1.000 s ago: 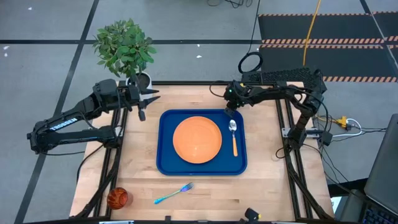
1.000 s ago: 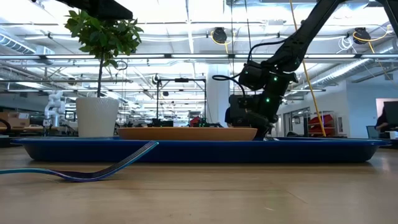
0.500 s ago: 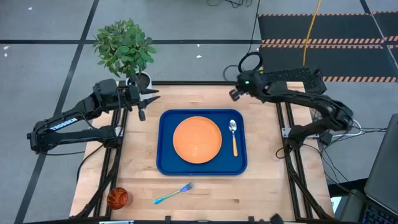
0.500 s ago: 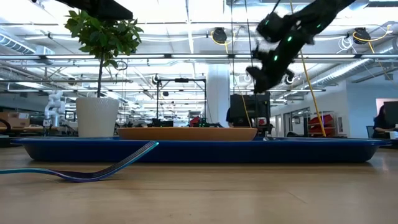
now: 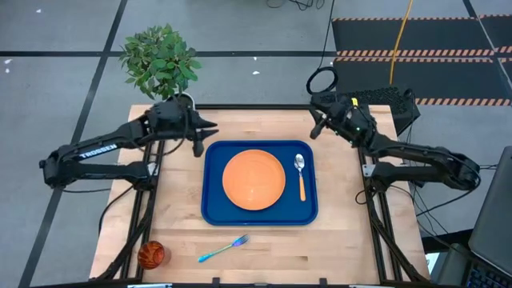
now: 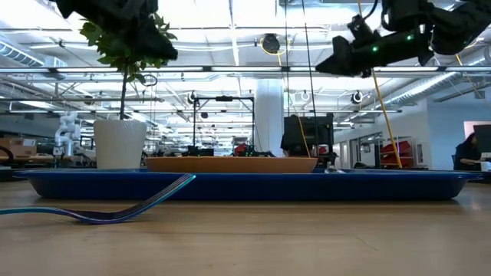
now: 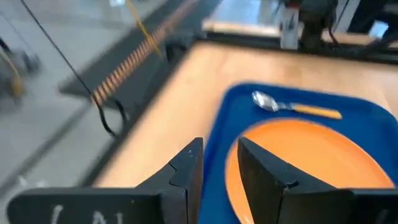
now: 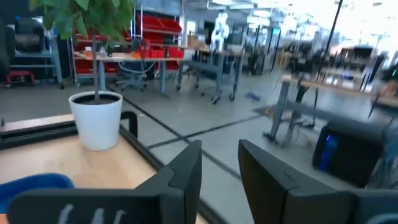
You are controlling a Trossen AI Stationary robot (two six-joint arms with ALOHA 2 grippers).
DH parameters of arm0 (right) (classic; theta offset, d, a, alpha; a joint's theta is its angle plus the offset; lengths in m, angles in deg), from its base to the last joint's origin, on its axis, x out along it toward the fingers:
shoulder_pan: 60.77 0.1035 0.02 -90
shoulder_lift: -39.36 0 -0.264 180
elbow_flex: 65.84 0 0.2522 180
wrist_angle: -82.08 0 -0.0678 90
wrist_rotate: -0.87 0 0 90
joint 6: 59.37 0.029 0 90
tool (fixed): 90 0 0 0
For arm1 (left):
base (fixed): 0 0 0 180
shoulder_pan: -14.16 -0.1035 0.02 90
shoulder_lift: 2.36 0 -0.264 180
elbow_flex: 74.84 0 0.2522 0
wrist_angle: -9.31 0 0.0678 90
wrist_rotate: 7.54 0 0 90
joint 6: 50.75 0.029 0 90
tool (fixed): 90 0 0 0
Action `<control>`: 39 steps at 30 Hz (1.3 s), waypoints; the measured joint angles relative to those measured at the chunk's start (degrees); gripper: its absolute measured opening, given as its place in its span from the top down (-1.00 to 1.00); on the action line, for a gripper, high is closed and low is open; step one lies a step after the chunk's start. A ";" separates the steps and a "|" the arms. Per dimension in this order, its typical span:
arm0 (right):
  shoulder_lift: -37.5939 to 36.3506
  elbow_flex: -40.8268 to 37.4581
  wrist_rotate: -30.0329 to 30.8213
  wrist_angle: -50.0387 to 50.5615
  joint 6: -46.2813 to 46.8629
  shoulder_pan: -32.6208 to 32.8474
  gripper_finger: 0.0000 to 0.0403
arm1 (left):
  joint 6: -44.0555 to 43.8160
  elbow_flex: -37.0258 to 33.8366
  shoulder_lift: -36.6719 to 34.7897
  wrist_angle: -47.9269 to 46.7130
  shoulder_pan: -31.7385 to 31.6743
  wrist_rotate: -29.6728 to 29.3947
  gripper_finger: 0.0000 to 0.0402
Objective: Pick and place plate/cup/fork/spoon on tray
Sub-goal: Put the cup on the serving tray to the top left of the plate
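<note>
High view: fork and cup lie at the near-left, off the tray. Left gripper, fingers slightly apart and empty, hovers at the tray's far-left corner, on their side; right gripper, also parted, is farther off.

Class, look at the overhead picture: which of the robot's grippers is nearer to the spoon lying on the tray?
The right gripper is nearer, just beyond the far right corner of the tray, near the spoon. The left gripper is at the far left corner, across the plate.
</note>
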 joint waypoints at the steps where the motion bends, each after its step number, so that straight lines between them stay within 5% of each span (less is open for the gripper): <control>1: -0.69 0.02 -0.03 0.19 -0.90 -0.02 0.50 | -1.50 0.73 0.48 -2.96 0.41 -0.01 0.48; 9: -2.72 1.16 -1.57 -0.81 -4.90 -0.60 0.50 | -13.44 16.47 1.81 -29.23 10.43 -3.85 0.48; 19: -3.03 1.20 -1.55 -2.46 -4.59 -2.95 0.50 | -32.76 22.96 11.76 -35.48 40.66 -1.55 0.48; 29: -3.03 1.20 -1.60 -2.93 1.48 -3.10 0.50 | -52.53 23.71 27.11 -44.25 59.01 21.13 0.48; 39: -2.99 1.20 -7.12 -2.42 9.53 -1.35 0.50 | -55.71 29.34 28.94 -46.08 67.68 10.93 0.48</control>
